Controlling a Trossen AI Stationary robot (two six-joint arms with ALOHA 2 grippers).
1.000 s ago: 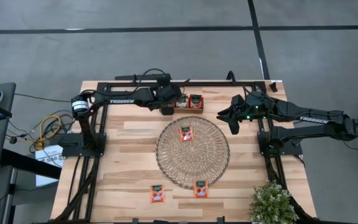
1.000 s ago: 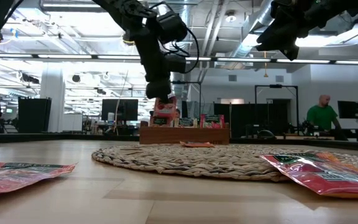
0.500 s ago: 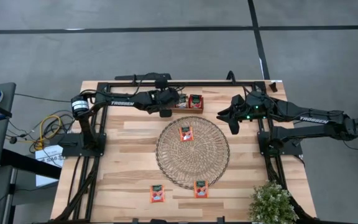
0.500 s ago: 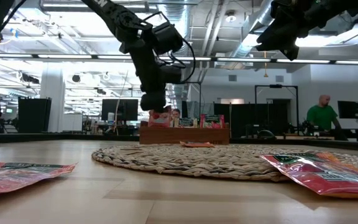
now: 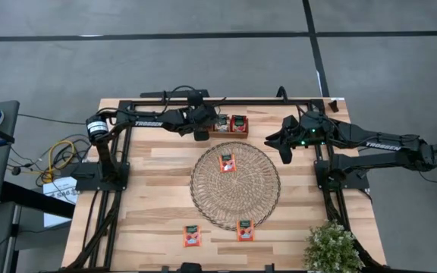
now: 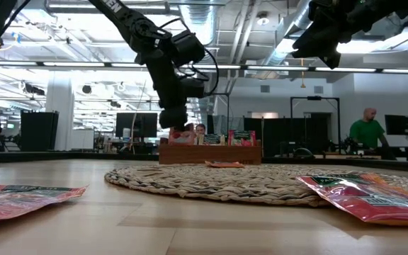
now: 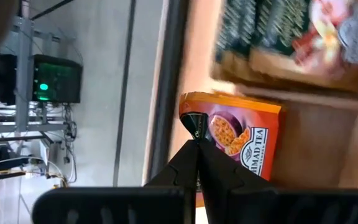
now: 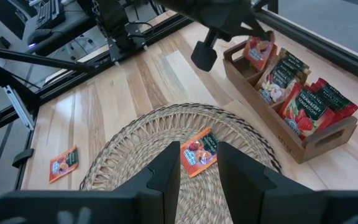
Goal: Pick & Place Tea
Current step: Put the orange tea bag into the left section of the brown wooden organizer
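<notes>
Left end effector (image 7: 197, 144) was clamped on an orange packet (image 7: 244, 134) at the tray's (image 8: 303, 152) end slot, so best lower it fully in before letting go; right end effector (image 5: 285, 149), fingers apart, idled above the bench (image 5: 150, 189).

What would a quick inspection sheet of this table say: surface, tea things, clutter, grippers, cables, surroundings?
Surface: pale wooden table bearing a round woven straw mat.
Job's things: red-orange tea packets: one on the mat, two loose, others in a brown wooden tray.
Clutter: small green plant.
Grippers: left gripper shut on an orange packet at the tray; right gripper waits, open.
Cables: yellow and black wires beside the table.
Surroundings: person in green behind.
</notes>
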